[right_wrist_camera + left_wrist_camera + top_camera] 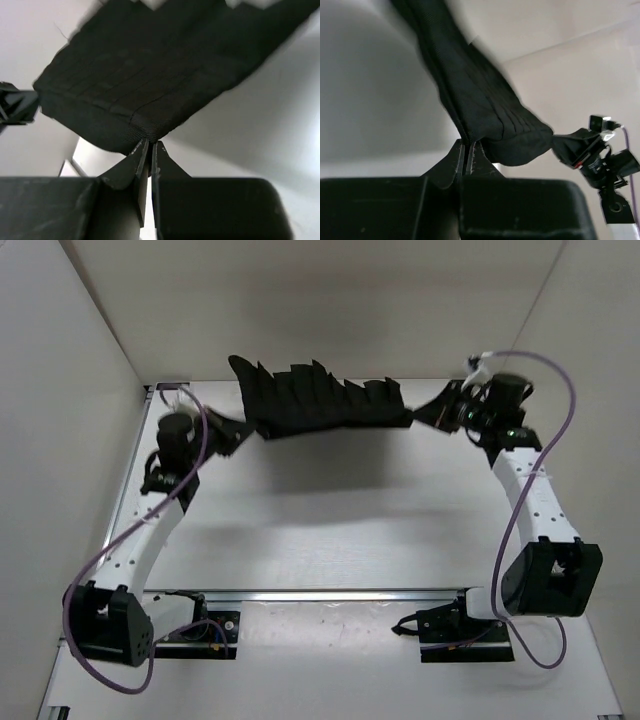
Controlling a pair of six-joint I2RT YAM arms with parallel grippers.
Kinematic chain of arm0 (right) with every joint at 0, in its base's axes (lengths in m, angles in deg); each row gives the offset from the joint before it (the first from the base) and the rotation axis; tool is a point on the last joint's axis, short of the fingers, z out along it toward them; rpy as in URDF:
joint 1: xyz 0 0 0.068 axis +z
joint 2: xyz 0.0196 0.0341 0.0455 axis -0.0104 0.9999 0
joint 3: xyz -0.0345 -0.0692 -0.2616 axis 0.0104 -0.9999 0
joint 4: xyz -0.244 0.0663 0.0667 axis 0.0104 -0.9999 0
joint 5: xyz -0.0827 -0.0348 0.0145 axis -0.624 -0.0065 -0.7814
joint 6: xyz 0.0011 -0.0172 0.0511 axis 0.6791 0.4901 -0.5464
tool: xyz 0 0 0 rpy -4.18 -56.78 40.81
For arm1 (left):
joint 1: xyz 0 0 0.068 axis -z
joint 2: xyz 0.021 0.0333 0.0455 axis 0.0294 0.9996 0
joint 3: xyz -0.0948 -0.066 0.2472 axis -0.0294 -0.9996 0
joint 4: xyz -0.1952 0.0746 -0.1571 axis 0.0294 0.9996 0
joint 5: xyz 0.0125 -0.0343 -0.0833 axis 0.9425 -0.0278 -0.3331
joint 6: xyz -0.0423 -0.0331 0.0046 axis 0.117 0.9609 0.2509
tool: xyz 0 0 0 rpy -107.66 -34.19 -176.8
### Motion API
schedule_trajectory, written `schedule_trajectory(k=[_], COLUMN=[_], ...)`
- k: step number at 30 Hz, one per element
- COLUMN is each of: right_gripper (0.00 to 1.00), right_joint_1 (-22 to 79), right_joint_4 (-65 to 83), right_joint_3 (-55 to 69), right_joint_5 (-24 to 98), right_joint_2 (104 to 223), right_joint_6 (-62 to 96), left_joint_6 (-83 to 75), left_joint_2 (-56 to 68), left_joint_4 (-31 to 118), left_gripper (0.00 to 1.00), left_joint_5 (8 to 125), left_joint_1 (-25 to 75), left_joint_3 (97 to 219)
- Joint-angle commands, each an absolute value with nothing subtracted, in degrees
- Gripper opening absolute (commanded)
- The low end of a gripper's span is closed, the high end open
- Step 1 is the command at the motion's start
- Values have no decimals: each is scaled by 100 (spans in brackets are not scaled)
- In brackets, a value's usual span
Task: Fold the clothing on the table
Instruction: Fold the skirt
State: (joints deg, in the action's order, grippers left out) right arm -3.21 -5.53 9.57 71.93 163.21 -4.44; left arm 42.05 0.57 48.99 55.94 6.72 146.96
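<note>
Clothing [325, 400] hangs stretched between raised left tool [466, 150] and right tool [149, 146].

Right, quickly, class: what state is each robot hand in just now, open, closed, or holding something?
Left hand: closed, pinching one end of the black pleated skirt.
Right hand: closed, pinching the skirt's other end.

Black pleated skirt [320, 400]: one
White table [330, 530]: one
Robot arms: two, left arm [150, 535] and right arm [535, 500]
Grippers: two, left gripper [466, 147] and right gripper [149, 145]
</note>
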Motion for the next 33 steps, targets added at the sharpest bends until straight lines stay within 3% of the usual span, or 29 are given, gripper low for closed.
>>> schedule_trajectory(k=[1,4,9,11,14,25,29,33], right_gripper=[0,0,0,0,0,0,0,0], right_joint_1=[-236,-69,-244,-218,212,204,100,-358], right_joint_4=[-533,-533,-1252,-1900,-2868,-4961,-5148,-3817], right_joint_3=[-559,-1960,-3647,-3790,-3738,-3432,-2159,-1770], right_joint_5=[7135,6950,7053,6784,6090,6166,6149,6500], right_joint_2=[16110,15687,14836,14528,14027,11908,12352,13450], right_joint_6=[-211,-149,-307,-115,19,-42,0,29], left_joint_6=[4441,4318,4098,4045,4089,4704,4458,4361], left_joint_2=[-183,-351,-806,-1324,-2037,-4147,-3395,-2128], left_joint_4=[4527,4578,6095,6649,7502,9165,9124,8256], left_gripper=[0,0,0,0,0,0,0,0], left_joint_5=[5496,5331,5189,5399,5733,5945,6322,5938], left_joint_1=[622,771,930,1009,1105,1765,1791,1073], left_joint_3=[12891,11495,10718,10752,10910,11234,12436,13037])
